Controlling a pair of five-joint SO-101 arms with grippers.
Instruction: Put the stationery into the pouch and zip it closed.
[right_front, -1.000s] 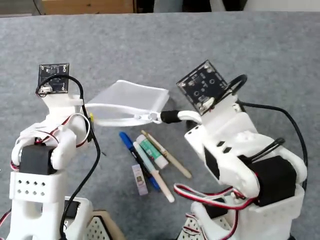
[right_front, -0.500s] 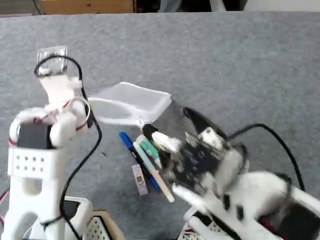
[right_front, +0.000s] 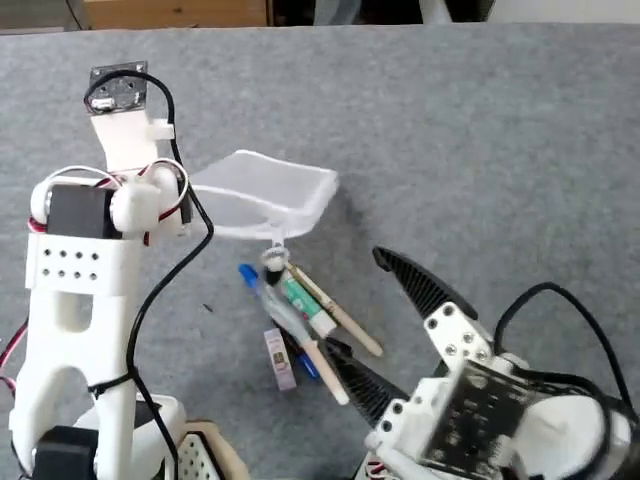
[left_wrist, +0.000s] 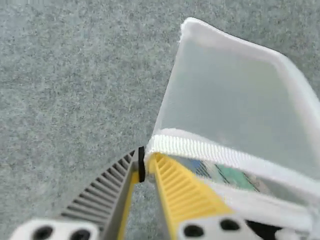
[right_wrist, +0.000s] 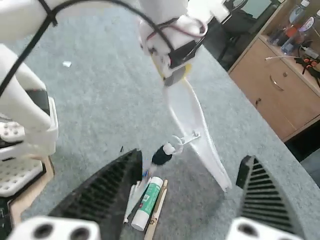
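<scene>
The translucent white pouch (right_front: 270, 190) hangs tilted above the grey table, one end lifted. My left gripper (right_front: 184, 205) is shut on that end's zipper edge (left_wrist: 165, 145), its yellow and grey fingers (left_wrist: 175, 190) pinching the fabric. The zipper pull (right_front: 272, 258) dangles free at the pouch's low end. Just in front of it the stationery lies loose on the table: a blue pen (right_front: 250, 276), a green glue stick (right_front: 303, 303), a wooden pencil (right_front: 340, 318), a white pen (right_front: 318, 355) and a small eraser (right_front: 280, 360). My right gripper (right_front: 385, 330) stands wide open near these, holding nothing.
The grey felt table (right_front: 480, 150) is bare to the right and behind the pouch. A wooden cabinet (right_wrist: 280, 85) stands beyond the table's far edge. The left arm's white base (right_front: 70, 400) stands at the front left.
My right gripper let go of the zipper pull, opened wide and drew back toward the table's front. The left arm raised its end of the pouch.
</scene>
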